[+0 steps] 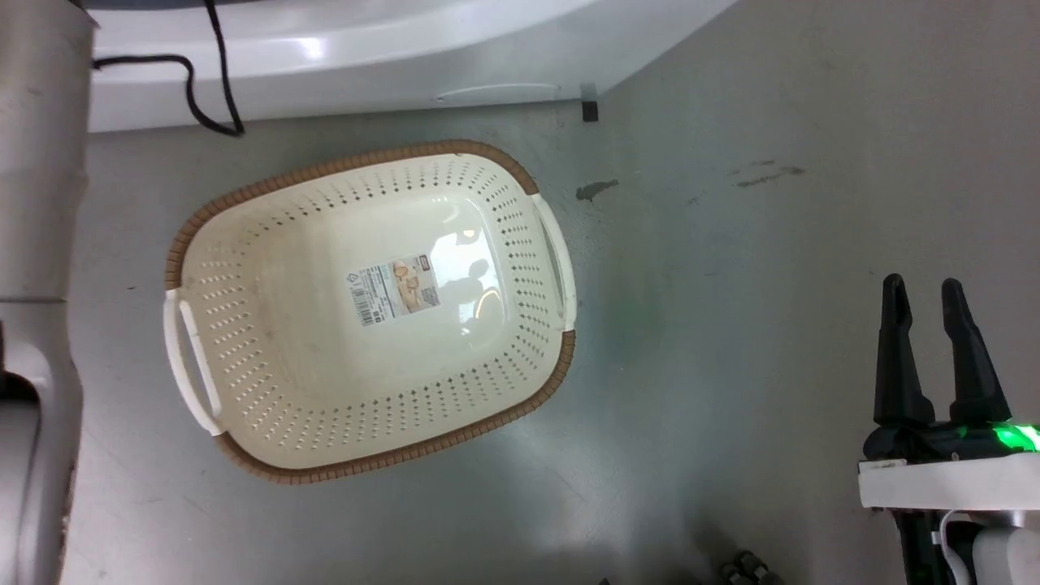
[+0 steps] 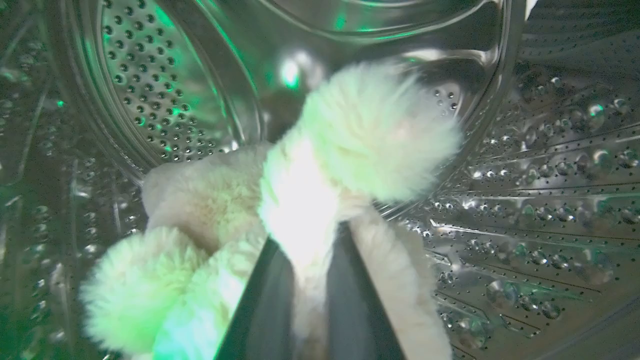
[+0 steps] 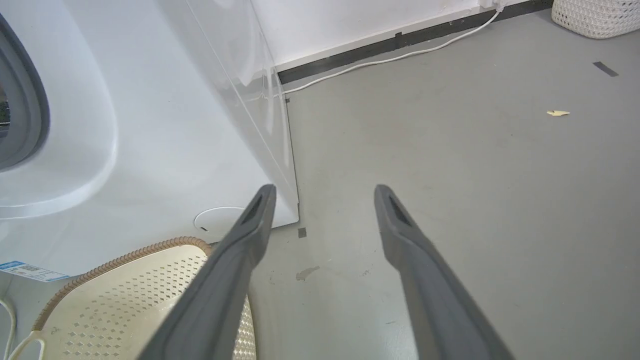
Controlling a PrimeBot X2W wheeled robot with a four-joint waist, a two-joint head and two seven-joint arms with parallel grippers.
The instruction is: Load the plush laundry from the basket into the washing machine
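The steel drum (image 2: 550, 200) of the washing machine (image 1: 366, 57) holds the plush laundry (image 2: 370, 135), and my left hand (image 2: 307, 240) is inside it too, its two dark fingers (image 2: 260, 300) pressed close on a narrow strip of the fluff. One rounded tuft stands above my fingers against the back wall of the drum. A flatter fold and another tuft hang low to the left, near the perforated wall. The basket (image 1: 244, 325) sits on the floor (image 1: 731, 325) just in front of the machine, its glossy bottom and the label (image 1: 396, 289) stuck there in plain sight, with a white handle at each end and the brown rim running round it.

The floor is smooth grey with a few dark scuffs. A black cable (image 1: 203, 89) loops down over the washer's white front. In the right wrist view a white cord (image 3: 390, 59) runs along the dark skirting at the foot of the wall, a white woven basket (image 3: 595, 17) stands in the far corner, and a small pale scrap (image 3: 557, 113) lies on the floor. My right hand (image 1: 922, 284) hangs over bare floor well to the right of the basket, fingers spread and holding nothing.

The plush is cream, long-piled and lumpy, washed green where a light catches it and nearly white at the brightest patch above my fingers
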